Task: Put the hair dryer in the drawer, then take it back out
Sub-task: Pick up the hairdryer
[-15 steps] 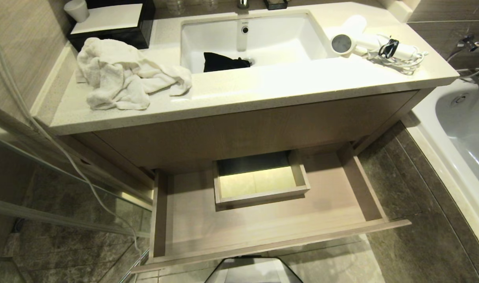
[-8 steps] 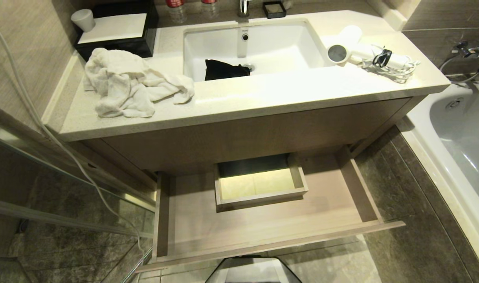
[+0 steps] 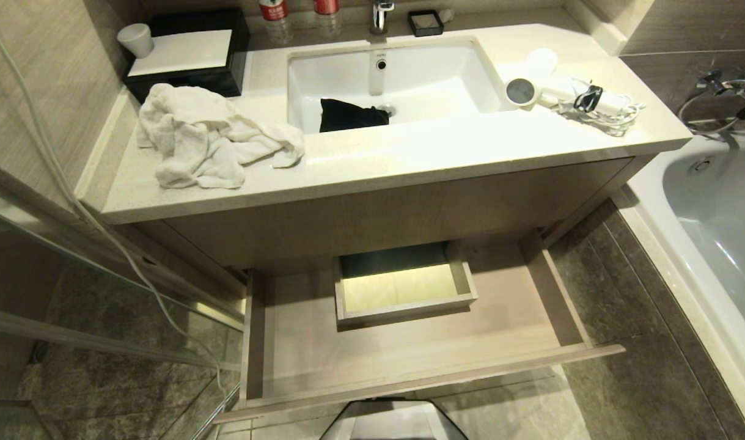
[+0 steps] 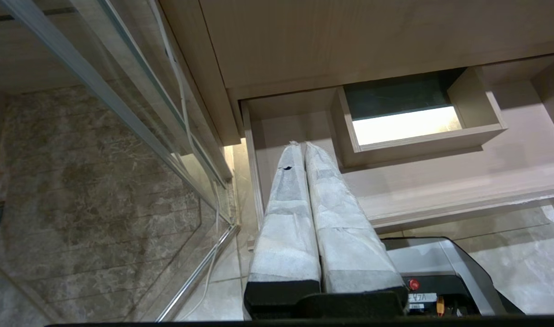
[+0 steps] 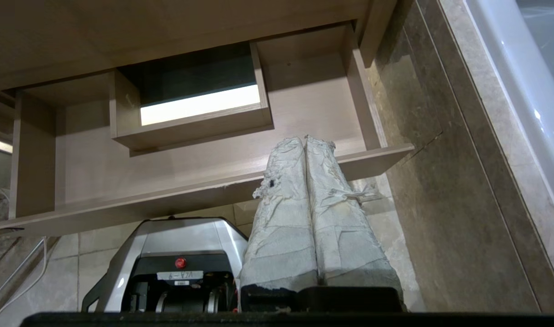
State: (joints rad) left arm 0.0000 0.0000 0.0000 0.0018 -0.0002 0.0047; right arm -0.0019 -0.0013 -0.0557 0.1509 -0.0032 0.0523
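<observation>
Nothing moved yet, drawer open, dryer on counter.
My left gripper (image 4: 304, 146) and right gripper (image 5: 304, 141) both clenched empty, parked low before the drawer (image 3: 409, 366); hair dryer (image 3: 549, 85) sits on the counter (image 3: 409, 159) well above and beyond them. Pick, stow, retrieve all left, I reckon.

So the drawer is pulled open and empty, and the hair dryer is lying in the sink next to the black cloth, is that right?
Not quite. The drawer is pulled open and empty, but the hair dryer is not in the sink. It lies on the countertop to the sink's right, cord bundled beside it. Only the black cloth is in the basin. The head view shows this.
</observation>
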